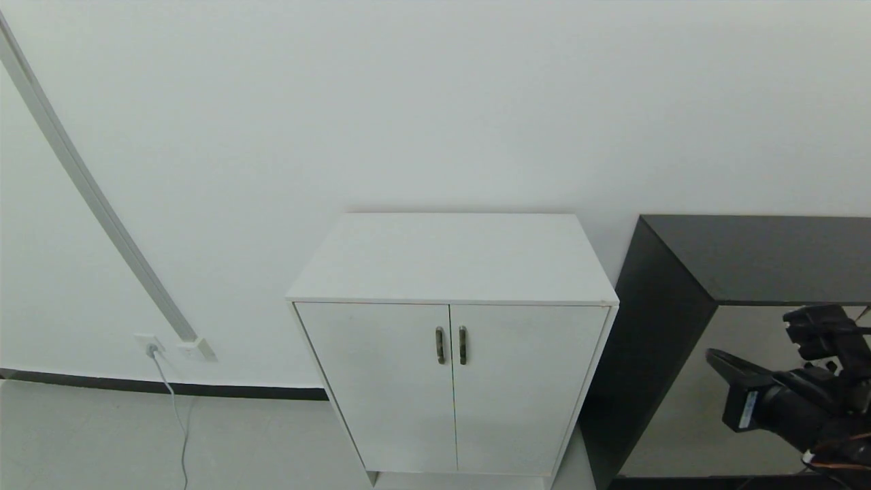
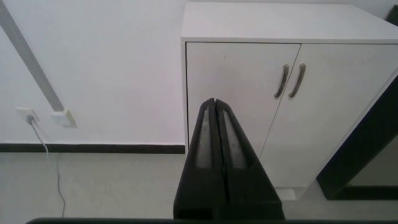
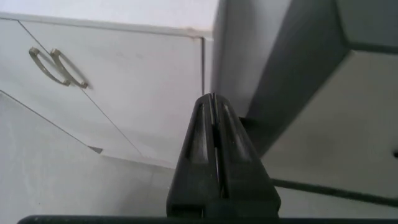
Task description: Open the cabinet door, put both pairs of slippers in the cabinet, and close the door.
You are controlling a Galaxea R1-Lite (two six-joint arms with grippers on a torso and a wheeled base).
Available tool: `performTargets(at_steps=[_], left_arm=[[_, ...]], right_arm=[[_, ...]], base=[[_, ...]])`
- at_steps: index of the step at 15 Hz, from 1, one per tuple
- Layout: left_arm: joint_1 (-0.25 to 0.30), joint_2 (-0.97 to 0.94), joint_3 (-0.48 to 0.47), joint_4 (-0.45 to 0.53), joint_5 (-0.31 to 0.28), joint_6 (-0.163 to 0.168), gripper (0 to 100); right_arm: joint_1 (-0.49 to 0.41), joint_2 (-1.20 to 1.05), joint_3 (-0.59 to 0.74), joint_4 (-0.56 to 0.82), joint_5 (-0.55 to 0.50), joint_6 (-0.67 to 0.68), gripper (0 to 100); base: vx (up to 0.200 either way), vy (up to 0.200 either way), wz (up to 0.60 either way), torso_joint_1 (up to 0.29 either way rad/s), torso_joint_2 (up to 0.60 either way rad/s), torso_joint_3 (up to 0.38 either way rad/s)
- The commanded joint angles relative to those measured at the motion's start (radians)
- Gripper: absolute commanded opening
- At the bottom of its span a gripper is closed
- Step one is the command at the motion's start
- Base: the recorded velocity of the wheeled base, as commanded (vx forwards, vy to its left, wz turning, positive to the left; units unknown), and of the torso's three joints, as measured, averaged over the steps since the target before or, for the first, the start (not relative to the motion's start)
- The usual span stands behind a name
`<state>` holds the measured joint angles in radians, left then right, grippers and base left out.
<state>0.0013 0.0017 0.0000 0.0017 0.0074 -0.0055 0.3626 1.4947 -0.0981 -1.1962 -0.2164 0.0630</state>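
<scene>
The white cabinet (image 1: 452,258) stands against the wall with both doors shut. Its two dark handles (image 1: 440,345) (image 1: 463,345) sit side by side at the middle seam. In the left wrist view my left gripper (image 2: 215,101) is shut with nothing in it, in front of the left door (image 2: 236,93) and some way back from it; the handles (image 2: 290,81) are off to one side. My right gripper (image 3: 213,98) is also shut and empty, near the cabinet's right edge (image 3: 203,81). The head view has the right gripper (image 1: 713,356) low at the right, in front of the black furniture.
A black piece of furniture (image 1: 748,252) stands right beside the cabinet on the right. Left of the cabinet the wall carries a socket (image 1: 151,344) with a grey cable (image 1: 178,415) hanging to the floor, and a slanted white conduit (image 1: 88,184).
</scene>
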Motion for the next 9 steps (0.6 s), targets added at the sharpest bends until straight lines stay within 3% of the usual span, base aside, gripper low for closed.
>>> performTargets(at_steps=[1,4,9], left_arm=[[0.000,0.000,0.000,0.000,0.000,-0.001,0],[0.000,0.000,0.000,0.000,0.000,-0.001,0],[0.000,0.000,0.000,0.000,0.000,0.001,0]], right_arm=[[-0.048,-0.131,0.098,0.004,0.000,-0.005,0],[-0.119,-0.280,0.098,0.165,0.017,-0.028,0],[-0.123,-0.679,0.084,0.647,0.058,-0.048,0]], base=[[0.000,0.000,0.00,0.000,0.00,0.000],[0.000,0.000,0.00,0.000,0.00,0.000],[0.000,0.000,0.00,0.000,0.00,0.000]])
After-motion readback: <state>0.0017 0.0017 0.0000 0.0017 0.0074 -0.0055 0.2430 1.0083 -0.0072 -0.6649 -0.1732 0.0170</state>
